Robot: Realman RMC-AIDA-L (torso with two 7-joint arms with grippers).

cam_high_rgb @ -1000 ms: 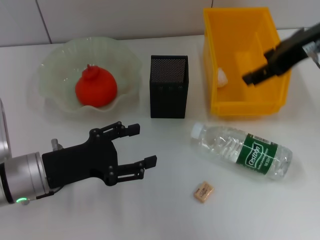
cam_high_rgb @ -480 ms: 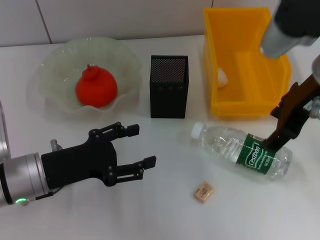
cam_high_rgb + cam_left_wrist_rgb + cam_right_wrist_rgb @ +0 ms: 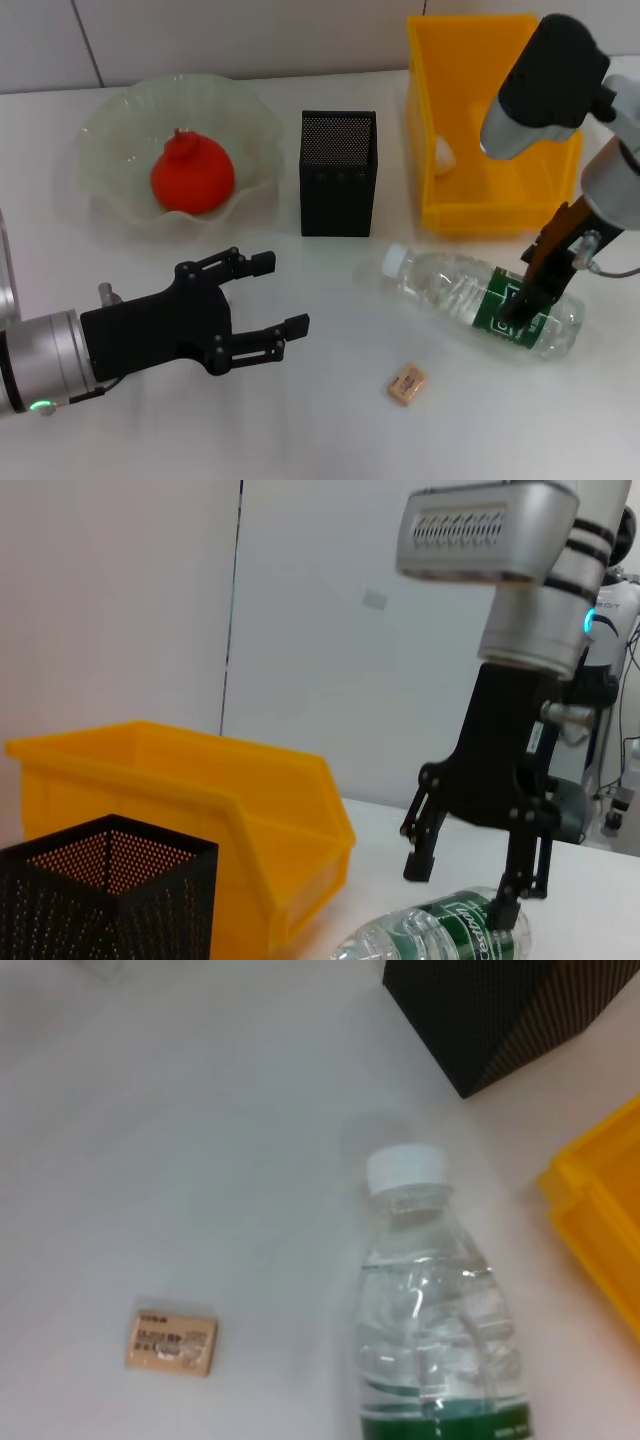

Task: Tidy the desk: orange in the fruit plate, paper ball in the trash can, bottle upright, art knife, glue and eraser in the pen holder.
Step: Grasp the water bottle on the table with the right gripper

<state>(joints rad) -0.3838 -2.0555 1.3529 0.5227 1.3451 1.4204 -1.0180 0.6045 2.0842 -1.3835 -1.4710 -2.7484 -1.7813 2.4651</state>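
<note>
Bottle (image 3: 483,300): laid on its side on the white desk (image 3: 330,420), in front of the trash can (image 3: 487,120), cap toward the pen holder (image 3: 338,173). Right gripper (image 3: 530,296): spread apart, positioned over the green label. Left gripper (image 3: 262,312): spread apart, nothing held. Eraser (image 3: 406,384): located beside the bottle.

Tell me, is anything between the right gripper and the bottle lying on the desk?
Nothing visible. The right gripper is open, directly above the green label of the bottle, one finger on each side. The eraser lies apart, nearer the robot, and the trash can sits behind the bottle, out of the path.
</note>
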